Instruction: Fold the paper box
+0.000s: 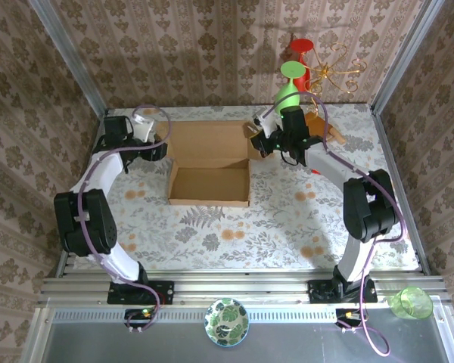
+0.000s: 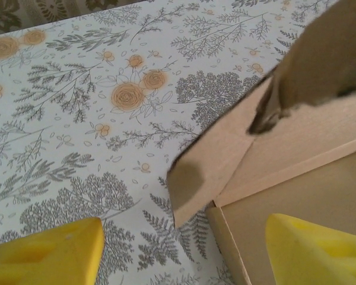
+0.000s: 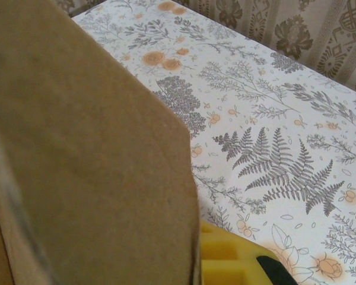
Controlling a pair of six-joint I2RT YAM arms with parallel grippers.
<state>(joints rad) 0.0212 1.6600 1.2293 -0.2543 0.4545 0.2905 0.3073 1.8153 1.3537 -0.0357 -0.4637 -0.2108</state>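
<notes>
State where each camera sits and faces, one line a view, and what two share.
Top external: above, behind the bases, looking down on the paper box and table; left arm and right arm show.
Left wrist: low, facing the box's corner flap; yellow fingers show.
Right wrist: close against a raised flap; one yellow finger shows.
Shared: both wrist views see box and table.

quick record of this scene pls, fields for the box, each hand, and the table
box: tan cardboard, mid-table, shallow tray open on top, lid panel spread out behind it
left hand: open, one finger over the table, the other over the box's inside, side wall between them
right hand: at the box's right edge, close against a raised flap; shut on it
table: floral cloth
board: wooden, behind the right hand
fold: lid not yet closed
</notes>
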